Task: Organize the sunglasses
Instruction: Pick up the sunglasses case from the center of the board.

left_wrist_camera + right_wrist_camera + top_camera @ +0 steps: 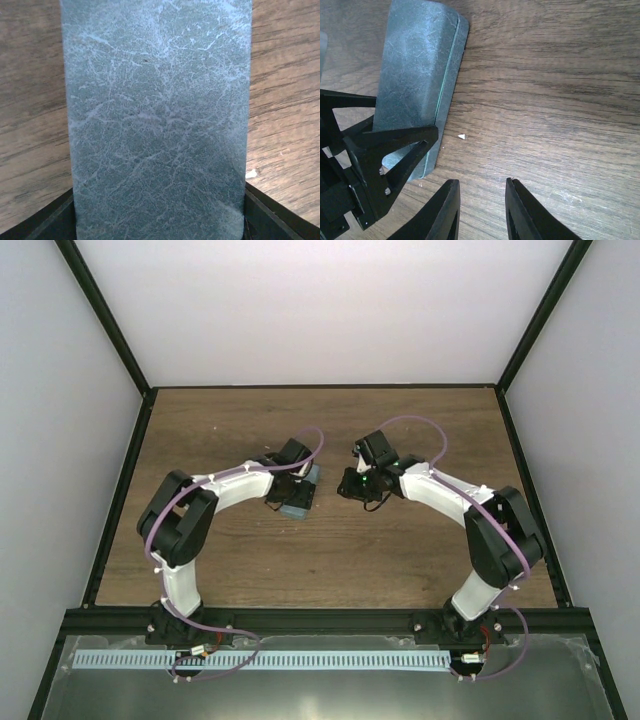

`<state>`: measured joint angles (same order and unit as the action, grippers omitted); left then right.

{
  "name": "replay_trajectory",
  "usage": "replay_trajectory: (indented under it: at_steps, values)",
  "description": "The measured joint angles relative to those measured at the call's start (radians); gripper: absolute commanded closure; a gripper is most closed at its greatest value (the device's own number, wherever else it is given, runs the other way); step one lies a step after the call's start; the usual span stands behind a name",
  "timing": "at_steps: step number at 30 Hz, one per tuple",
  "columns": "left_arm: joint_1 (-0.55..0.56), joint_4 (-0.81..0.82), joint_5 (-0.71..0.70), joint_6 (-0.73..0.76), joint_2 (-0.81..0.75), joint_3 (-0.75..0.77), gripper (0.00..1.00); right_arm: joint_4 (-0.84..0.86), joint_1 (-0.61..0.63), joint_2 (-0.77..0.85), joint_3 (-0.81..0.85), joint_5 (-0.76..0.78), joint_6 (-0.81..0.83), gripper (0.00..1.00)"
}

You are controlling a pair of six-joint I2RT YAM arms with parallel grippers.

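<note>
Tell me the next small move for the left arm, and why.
Probably open the left gripper and lift clear. It appears shut on the case, which lies closed and flat on the table; no sunglasses show outside it, and the right gripper is open and empty beside it.

case (300, 502) on table (330, 565), left of centre
</note>
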<state>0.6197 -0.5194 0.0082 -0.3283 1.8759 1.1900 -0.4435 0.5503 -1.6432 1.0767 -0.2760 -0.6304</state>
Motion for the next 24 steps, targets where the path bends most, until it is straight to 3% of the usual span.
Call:
replay_trajectory:
  at_steps: [11,24]
  values:
    - [-0.001,-0.027,-0.046,-0.027,-0.060,-0.018,0.33,0.012,0.000,0.002,-0.034,-0.017,0.000,0.74]
    - [-0.038,-0.043,-0.120,-0.082,-0.347,-0.226,0.32,0.046,0.000,0.001,-0.047,-0.075,-0.013,0.69]
